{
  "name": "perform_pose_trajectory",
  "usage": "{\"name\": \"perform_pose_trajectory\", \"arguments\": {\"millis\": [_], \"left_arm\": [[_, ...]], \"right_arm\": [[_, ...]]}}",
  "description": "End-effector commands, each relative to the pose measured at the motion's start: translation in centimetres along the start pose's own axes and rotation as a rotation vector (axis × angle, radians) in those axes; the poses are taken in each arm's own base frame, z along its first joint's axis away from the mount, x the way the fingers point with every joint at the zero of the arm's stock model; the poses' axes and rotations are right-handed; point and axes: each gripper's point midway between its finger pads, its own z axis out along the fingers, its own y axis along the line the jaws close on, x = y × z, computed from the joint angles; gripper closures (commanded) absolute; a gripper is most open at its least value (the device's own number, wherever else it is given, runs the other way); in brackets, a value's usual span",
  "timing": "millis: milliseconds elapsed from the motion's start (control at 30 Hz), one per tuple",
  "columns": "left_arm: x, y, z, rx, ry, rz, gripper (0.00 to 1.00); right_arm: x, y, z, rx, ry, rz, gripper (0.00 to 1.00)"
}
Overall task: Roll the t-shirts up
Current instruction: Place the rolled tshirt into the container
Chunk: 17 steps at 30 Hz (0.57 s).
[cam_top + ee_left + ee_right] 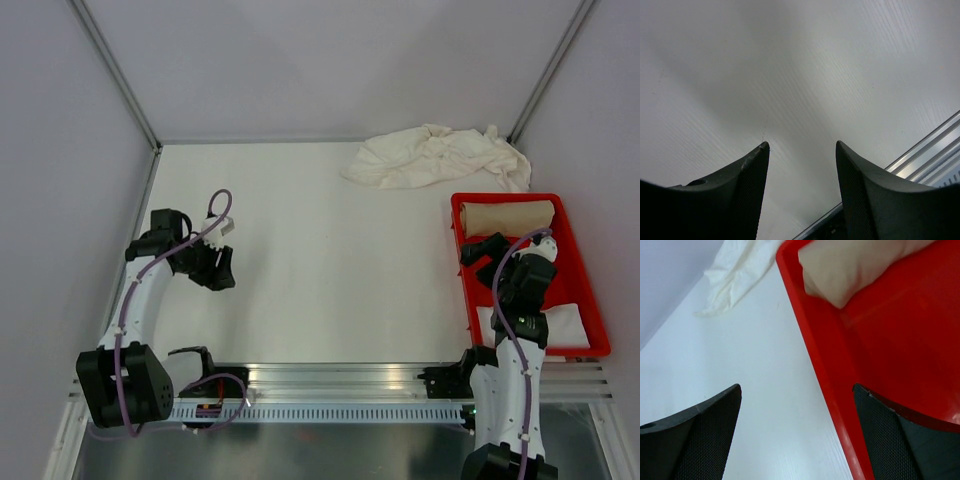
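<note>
**Limp cotton: one tan roll in the tray, a cream heap at upper right**

The tan t-shirt (pixel 505 216) lies rolled across the top end of the red tray (pixel 590 300). A white t-shirt (pixel 565 325) lies at the tray's lower end, partly hidden by the right arm. The cream-white heap (pixel 440 157) sits crumpled on the table (pixel 320 260) at upper right. The right gripper (pixel 797 390) has its fingers spread wide and empty, astride the tray's left rim. The left gripper (pixel 802 145), at middle left, also has its fingers apart with nothing between them. The cloth looks light and floppy and is likely to sag and bunch. It is probably best pinched at a hem or shoulder edge and spread flat before rolling.
</note>
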Motion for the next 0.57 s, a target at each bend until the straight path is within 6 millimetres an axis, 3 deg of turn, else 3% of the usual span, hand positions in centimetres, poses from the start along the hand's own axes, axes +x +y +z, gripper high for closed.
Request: {"name": "perform_pose_trajectory", "arguments": {"millis": [0, 100, 533], "left_arm": [[-0.2, 1.2, 0.1, -0.087, -0.045, -0.013, 0.39], [0.6, 1.5, 0.3, -0.115, -0.033, -0.014, 0.39], [1.2, 1.6, 0.3, -0.130, -0.020, -0.022, 0.39]], "right_arm": [[4.7, -0.3, -0.6, -0.046, 0.156, 0.026, 0.02], [6.0, -0.7, -0.8, -0.055, 0.177, 0.026, 0.02], [6.0, 0.7, -1.3, -0.153, 0.167, -0.018, 0.02]]}}
